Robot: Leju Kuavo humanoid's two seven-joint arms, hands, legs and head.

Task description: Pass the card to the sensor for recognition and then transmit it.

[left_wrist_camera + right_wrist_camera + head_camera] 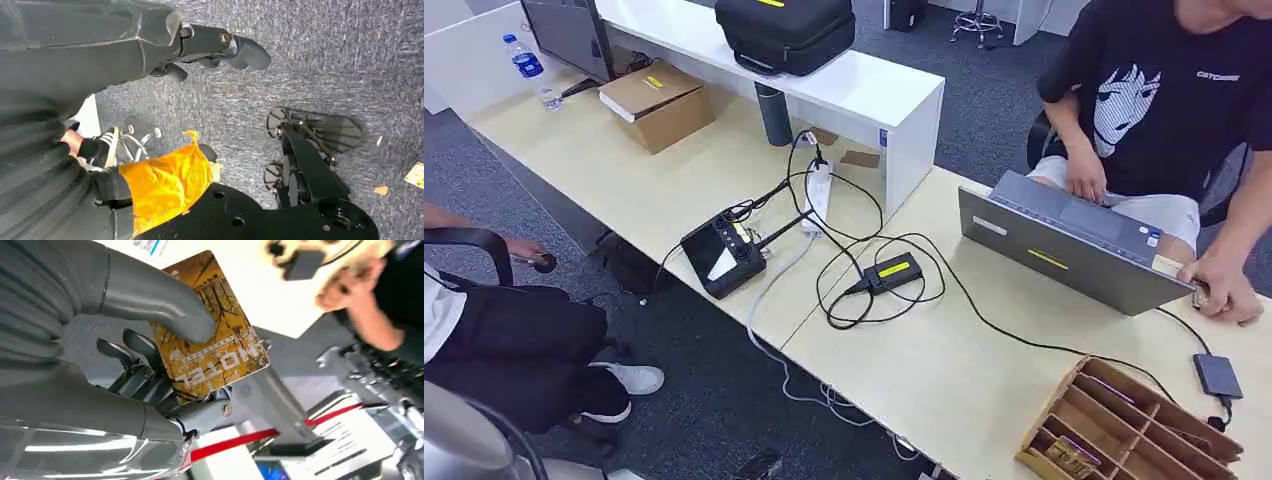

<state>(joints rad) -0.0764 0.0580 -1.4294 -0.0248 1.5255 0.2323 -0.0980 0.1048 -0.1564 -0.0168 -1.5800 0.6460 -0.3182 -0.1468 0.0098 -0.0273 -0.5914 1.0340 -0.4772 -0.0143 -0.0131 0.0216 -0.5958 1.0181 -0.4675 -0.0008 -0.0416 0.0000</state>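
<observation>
At right wrist, right hand [150, 365] pinches card [212, 330], thumb pressed on face; left hand [220, 47] curled, empty.

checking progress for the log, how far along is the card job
Done: the card is picked up, pinched under the thumb of the right robot hand. In hand: carrying it; the wrist view shows no sensor at the card. Left: presenting it for recognition and passing it on. The left robot hand hangs over the carpet holding nothing.
</observation>
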